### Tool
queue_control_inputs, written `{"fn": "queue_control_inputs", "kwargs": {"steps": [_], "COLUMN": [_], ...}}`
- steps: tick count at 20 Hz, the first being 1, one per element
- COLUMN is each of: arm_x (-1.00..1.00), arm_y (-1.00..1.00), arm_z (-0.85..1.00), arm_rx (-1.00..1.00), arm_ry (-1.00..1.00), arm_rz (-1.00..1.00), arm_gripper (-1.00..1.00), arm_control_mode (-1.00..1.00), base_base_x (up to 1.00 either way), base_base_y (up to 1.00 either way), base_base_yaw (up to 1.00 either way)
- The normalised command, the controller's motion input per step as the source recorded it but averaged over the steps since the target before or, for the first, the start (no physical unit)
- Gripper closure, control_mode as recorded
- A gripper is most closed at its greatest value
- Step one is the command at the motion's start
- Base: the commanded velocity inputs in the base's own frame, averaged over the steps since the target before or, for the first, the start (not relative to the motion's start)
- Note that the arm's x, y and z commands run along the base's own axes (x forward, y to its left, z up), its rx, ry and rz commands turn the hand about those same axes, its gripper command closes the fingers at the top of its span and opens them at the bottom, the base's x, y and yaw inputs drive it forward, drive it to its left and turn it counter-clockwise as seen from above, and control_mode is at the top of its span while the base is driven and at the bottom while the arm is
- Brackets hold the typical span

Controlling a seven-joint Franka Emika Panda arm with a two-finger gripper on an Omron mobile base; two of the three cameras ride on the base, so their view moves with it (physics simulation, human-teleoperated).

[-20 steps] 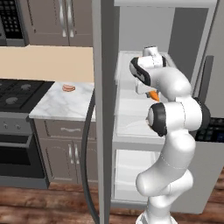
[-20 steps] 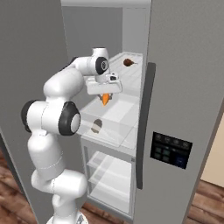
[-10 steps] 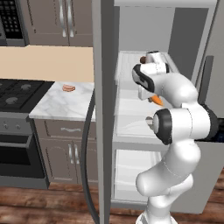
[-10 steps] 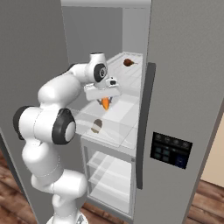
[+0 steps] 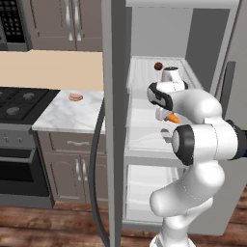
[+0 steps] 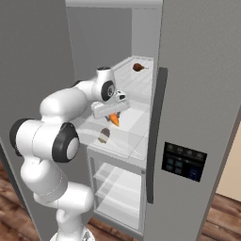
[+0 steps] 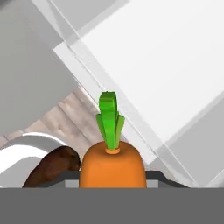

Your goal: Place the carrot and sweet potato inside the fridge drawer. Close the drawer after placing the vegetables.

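My gripper [image 6: 113,114] is shut on the bright-orange carrot [image 6: 114,119], which hangs point down just above the clear fridge drawer [image 6: 129,143]. From the left base view the carrot [image 5: 173,117] peeks out beside the hand, over the drawer [image 5: 144,140]. The hand view has the carrot [image 7: 112,162] at the bottom, green top pointing away from me. The dark brown sweet potato [image 6: 103,135] lies inside the drawer, below and left of the carrot, and its end [image 7: 51,168] sits left of the carrot in the hand view.
A small reddish-brown ball [image 6: 138,67] rests on the ribbed white shelf [image 5: 144,72] above. The open left fridge door [image 5: 113,120] stands close beside the arm. The shut right door carries a control panel [image 6: 183,162]. A pink-tan food piece [image 5: 75,97] lies on the marble counter [image 5: 67,116].
The hand has come down a little with the carrot, closer to the drawer. The arm's elbow has swung outward. The sweet potato has stayed put.
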Motion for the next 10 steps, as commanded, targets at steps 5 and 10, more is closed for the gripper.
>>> {"fn": "queue_control_inputs", "kwargs": {"steps": [5, 10], "arm_x": [0.0, 0.0], "arm_y": [0.0, 0.0], "arm_z": [-0.44, -0.45], "arm_rx": [0.02, 0.0], "arm_ry": [0.0, 0.0], "arm_rz": [0.32, 0.33], "arm_gripper": [1.0, 1.0], "arm_control_mode": [-1.0, -1.0], "base_base_x": [0.0, 0.0], "base_base_y": [0.0, 0.0], "base_base_yaw": [0.0, 0.0]}}
